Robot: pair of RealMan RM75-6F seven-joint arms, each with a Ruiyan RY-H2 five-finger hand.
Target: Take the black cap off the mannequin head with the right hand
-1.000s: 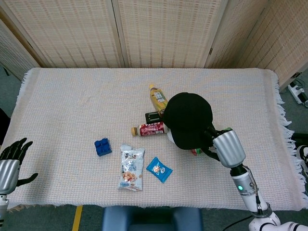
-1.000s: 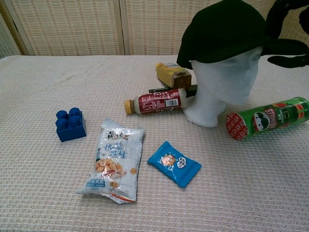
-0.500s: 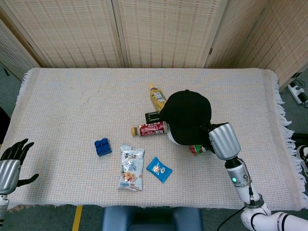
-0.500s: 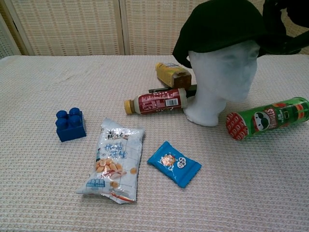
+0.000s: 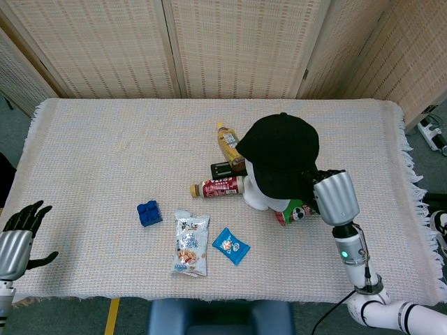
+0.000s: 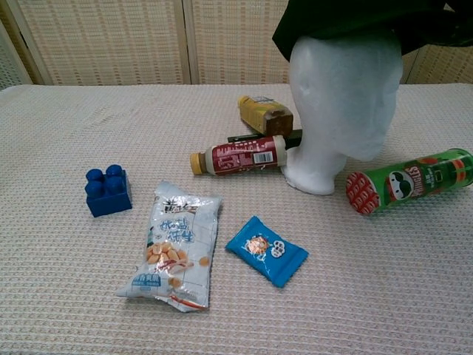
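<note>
The black cap (image 5: 279, 155) hangs at the crown of the white mannequin head (image 6: 341, 103), its rim level with the top of the head; in the chest view the cap (image 6: 355, 16) runs out of the top edge. My right hand (image 5: 312, 180) grips the cap at its right side, with the fingers mostly hidden under the fabric and the silver forearm behind. Below the cap's front edge, the white mannequin head (image 5: 257, 197) shows in the head view. My left hand (image 5: 21, 225) hovers open off the table's near left corner, holding nothing.
A green Pringles can (image 6: 410, 181) lies right of the mannequin's base. A red-labelled bottle (image 6: 240, 157), a yellow bottle (image 6: 264, 115) and a flat black device (image 5: 222, 169) lie to its left. Nearer are a blue brick (image 6: 109, 191), a snack bag (image 6: 177, 244) and a blue packet (image 6: 266, 250).
The cap has risen with my right hand, from seated over the mannequin's forehead to the top of the head, baring the whole face. The left hand has stayed put.
</note>
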